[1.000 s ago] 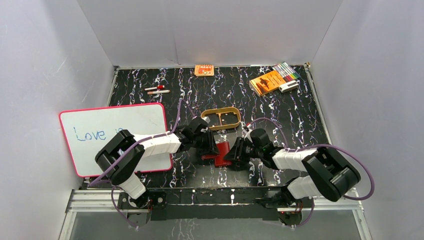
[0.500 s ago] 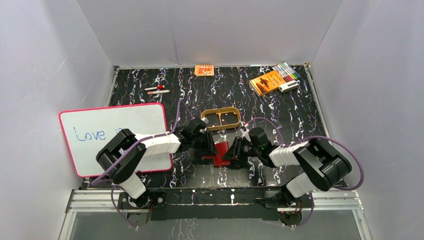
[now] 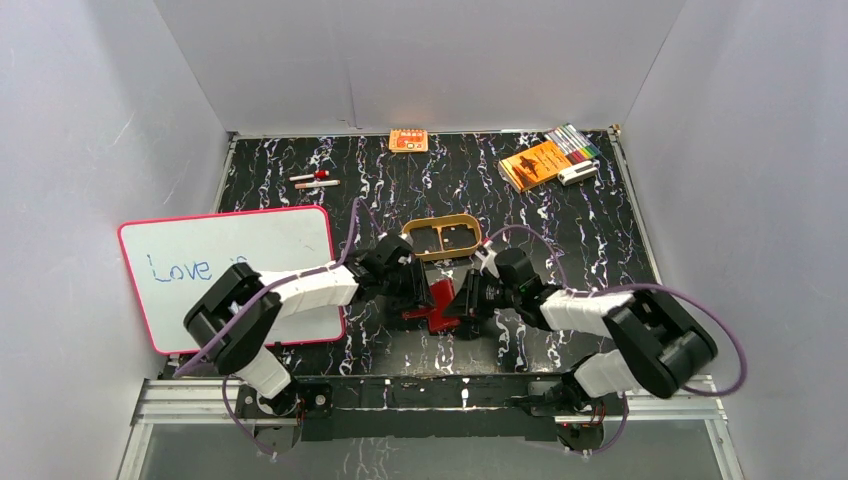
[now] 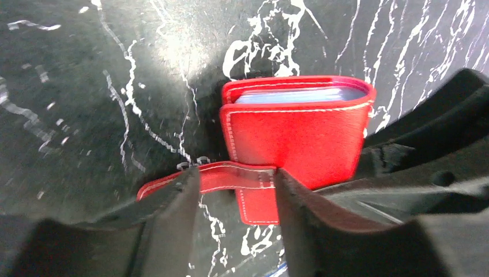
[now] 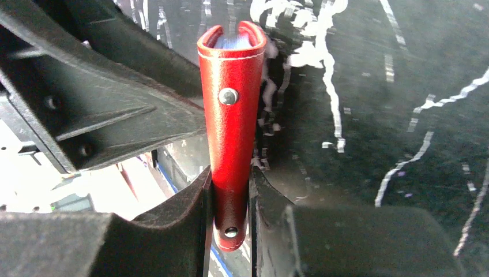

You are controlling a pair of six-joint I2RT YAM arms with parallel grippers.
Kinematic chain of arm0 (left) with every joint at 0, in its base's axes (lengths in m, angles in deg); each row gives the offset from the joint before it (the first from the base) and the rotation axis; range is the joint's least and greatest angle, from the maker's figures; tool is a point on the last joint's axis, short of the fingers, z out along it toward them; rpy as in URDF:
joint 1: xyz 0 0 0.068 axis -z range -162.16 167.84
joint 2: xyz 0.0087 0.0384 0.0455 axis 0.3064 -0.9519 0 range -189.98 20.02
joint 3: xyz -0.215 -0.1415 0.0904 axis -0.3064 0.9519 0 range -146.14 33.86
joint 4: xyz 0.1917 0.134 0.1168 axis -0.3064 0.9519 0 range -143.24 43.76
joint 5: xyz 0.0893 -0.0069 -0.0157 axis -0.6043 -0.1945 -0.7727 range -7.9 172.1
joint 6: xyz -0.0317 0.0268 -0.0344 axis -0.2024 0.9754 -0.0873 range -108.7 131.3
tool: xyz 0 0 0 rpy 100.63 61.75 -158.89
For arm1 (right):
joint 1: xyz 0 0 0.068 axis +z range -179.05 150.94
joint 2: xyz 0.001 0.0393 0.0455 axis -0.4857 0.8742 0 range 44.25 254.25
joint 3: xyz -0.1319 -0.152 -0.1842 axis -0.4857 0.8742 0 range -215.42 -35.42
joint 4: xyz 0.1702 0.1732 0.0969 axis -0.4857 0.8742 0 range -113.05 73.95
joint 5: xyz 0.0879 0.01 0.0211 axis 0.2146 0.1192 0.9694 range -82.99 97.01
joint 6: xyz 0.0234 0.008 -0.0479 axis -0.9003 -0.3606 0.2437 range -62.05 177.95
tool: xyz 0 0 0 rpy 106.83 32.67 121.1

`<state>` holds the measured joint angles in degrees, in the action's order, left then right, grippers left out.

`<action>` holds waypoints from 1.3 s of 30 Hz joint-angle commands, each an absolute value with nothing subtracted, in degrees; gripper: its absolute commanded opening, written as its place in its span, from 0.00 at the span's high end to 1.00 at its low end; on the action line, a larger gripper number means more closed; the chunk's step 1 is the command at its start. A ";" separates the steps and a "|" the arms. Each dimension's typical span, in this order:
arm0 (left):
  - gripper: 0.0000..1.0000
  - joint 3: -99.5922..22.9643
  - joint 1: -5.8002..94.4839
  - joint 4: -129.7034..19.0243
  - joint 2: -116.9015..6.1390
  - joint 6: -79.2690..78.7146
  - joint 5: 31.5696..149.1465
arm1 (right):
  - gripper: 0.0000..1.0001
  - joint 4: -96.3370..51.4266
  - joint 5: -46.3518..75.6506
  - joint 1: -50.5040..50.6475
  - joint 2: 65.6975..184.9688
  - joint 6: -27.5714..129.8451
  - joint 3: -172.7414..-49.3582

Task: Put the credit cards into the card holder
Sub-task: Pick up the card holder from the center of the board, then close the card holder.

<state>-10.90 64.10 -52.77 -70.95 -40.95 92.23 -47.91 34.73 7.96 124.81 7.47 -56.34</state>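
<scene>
Card holder [image 3: 441, 306]: low in the centre of the top view, over the dark marbled worktop [image 3: 620, 230] and between the two claws. It is folded nearly shut, with its open mouth turned toward the top of both wrist views.
Credit cards [image 4: 300, 95]: seen only as pale blue edges inside the mouth of the holder, so they are judged to be already seated. None is seen loose on the worktop.
Right claw [image 5: 230, 173]: closed narrowly on the lower end of the holder, which is pinched edge-on between the fingers. The long axis of the holder runs straight away from this claw, up the frame.
Left claw [image 4: 235, 182]: jaws are set well apart, with the snap tab [image 4: 225, 175] lying across the gap. Whether the tab is pressed or merely straddled cannot be told.
Nearer arm: both are at the holder, but the tab is met by the left alone.
Step judged: the tab is yet to be folded over onto the stud [image 5: 228, 96].
Room: the tan tray [image 3: 443, 237] is near, just above the holder in the top view, and the whiteboard [image 3: 230, 275] is at the left. Open worktop is found to the right and upper right — the claws are crowded more by each other than by any edge.
</scene>
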 commanded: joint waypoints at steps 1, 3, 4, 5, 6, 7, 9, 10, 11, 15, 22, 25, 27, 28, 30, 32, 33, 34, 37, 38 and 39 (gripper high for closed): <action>0.46 -17.69 64.40 -37.80 -60.36 -38.87 84.34 | 1.00 -33.41 28.86 8.46 113.36 19.64 -66.43; 0.40 -22.02 64.33 -33.31 -55.80 -38.88 80.47 | 1.00 -25.43 25.36 8.48 110.07 24.72 -71.28; 0.38 -24.89 64.34 -30.82 -53.63 -38.78 78.69 | 1.00 -20.04 22.92 8.47 108.74 28.12 -74.92; 0.38 -26.79 64.30 -29.15 -51.72 -38.54 76.88 | 1.00 -16.91 20.69 8.60 107.71 30.92 -77.81; 0.37 -28.76 64.27 -27.60 -49.73 -38.50 73.83 | 1.00 -13.77 18.25 8.81 106.91 33.48 -80.50; 0.36 -30.43 64.29 -26.27 -47.77 -38.68 71.24 | 1.00 -11.15 15.49 9.13 106.43 36.41 -83.59; 0.32 -34.32 64.25 -24.38 -44.19 -38.81 65.74 | 1.00 -7.53 9.21 10.23 106.15 42.21 -89.39; 0.30 -36.01 64.25 -24.03 -42.63 -38.81 62.79 | 1.00 -6.56 5.00 11.14 106.36 45.45 -92.29; 0.26 -37.70 64.17 -24.22 -40.50 -38.29 60.25 | 1.00 -6.22 0.84 11.97 106.77 48.45 -94.74; 0.11 -44.56 64.12 -26.96 -37.64 -33.14 54.01 | 1.00 -13.00 -17.65 17.94 108.82 65.13 -102.28; 0.09 -53.70 64.15 -30.18 -38.38 -28.69 58.33 | 1.00 -51.62 -33.92 27.98 113.68 112.10 -100.37; 0.09 -52.18 64.13 -34.38 -36.97 -28.16 63.17 | 1.00 -68.66 -33.29 29.27 114.90 127.97 -96.40; 0.09 -50.08 64.15 -38.45 -36.04 -28.25 67.21 | 1.00 -76.59 -31.11 30.07 115.42 136.53 -93.87; 0.09 -49.38 64.16 -39.48 -35.83 -28.67 69.23 | 1.00 -79.97 -30.03 30.62 115.62 140.59 -92.68; 0.09 -48.27 64.16 -40.42 -35.70 -29.86 72.22 | 1.00 -85.98 -27.72 31.59 115.79 147.14 -90.83; 0.09 -47.02 64.12 -41.67 -35.69 -30.71 74.40 | 1.00 -89.11 -26.09 32.50 115.73 151.65 -89.73; 0.09 -46.52 64.14 -42.58 -35.68 -31.15 75.27 | 1.00 -89.94 -25.30 32.82 115.67 153.53 -89.14; 0.09 -46.17 64.16 -43.61 -35.74 -31.26 76.20 | 1.00 -90.45 -24.68 33.14 115.44 154.86 -88.66; 0.09 -46.68 64.16 -45.10 -36.72 -30.74 78.61 | 1.00 -90.87 -23.31 33.96 114.60 157.41 -86.97; 0.09 -46.83 64.11 -45.57 -37.20 -30.35 79.32 | 1.00 -90.90 -23.24 34.23 114.38 157.87 -86.64; 0.09 -46.87 64.15 -45.81 -37.68 -30.37 79.84 | 1.00 -90.98 -23.35 34.42 114.20 158.08 -86.46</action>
